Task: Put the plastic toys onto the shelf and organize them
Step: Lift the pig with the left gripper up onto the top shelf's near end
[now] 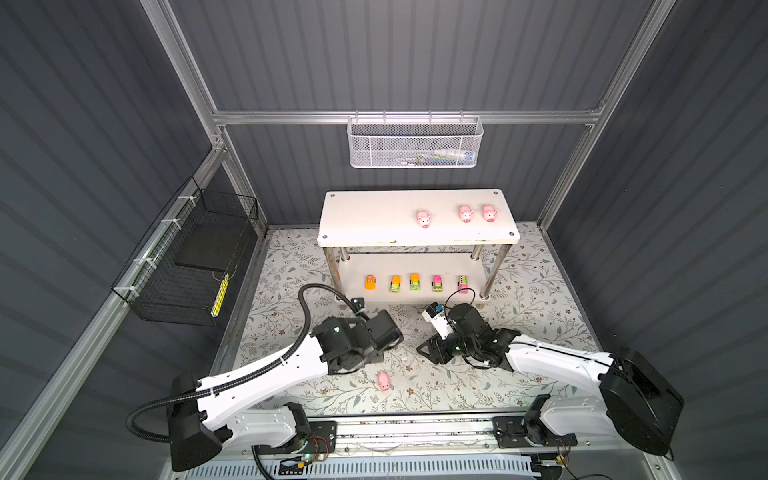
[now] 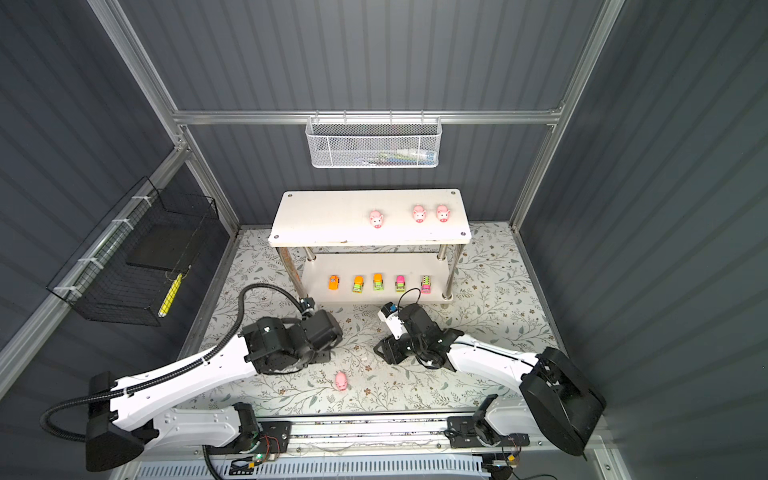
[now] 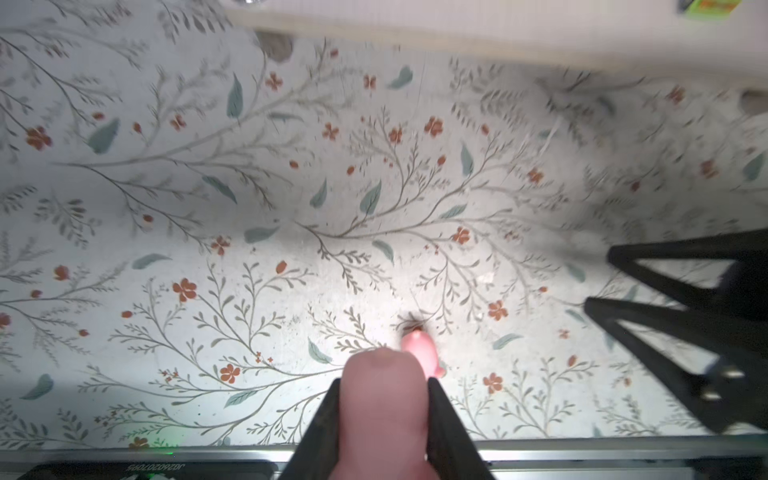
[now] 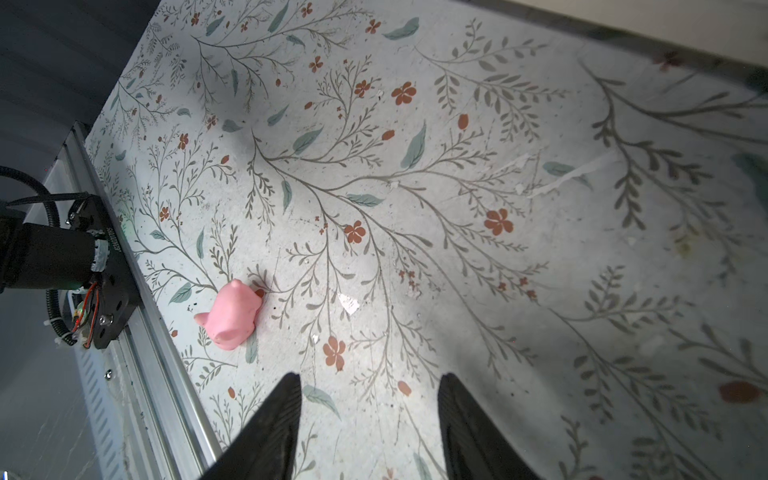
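Observation:
In the left wrist view my left gripper (image 3: 384, 382) is shut on a pink pig (image 3: 384, 415), held over the floral mat. Its fingers are hidden under the wrist (image 1: 357, 336) in both top views. A second pig (image 1: 383, 380) (image 4: 232, 316) lies loose on the mat near the front rail, just beyond the held one (image 3: 419, 351). My right gripper (image 4: 370, 376) (image 1: 430, 351) stands open and empty over the mat. The white shelf (image 1: 365, 216) carries three pigs (image 1: 423, 218) (image 1: 466, 213) (image 1: 490, 212) on top. Several toy vehicles (image 1: 414, 281) line the lower board.
A white mesh basket (image 1: 415, 143) hangs on the back rail. A black wire basket (image 1: 187, 262) hangs on the left wall. An aluminium rail (image 1: 415, 432) runs along the mat's front edge, with both arm bases on it. The shelf's chrome legs (image 1: 496, 266) stand on the mat.

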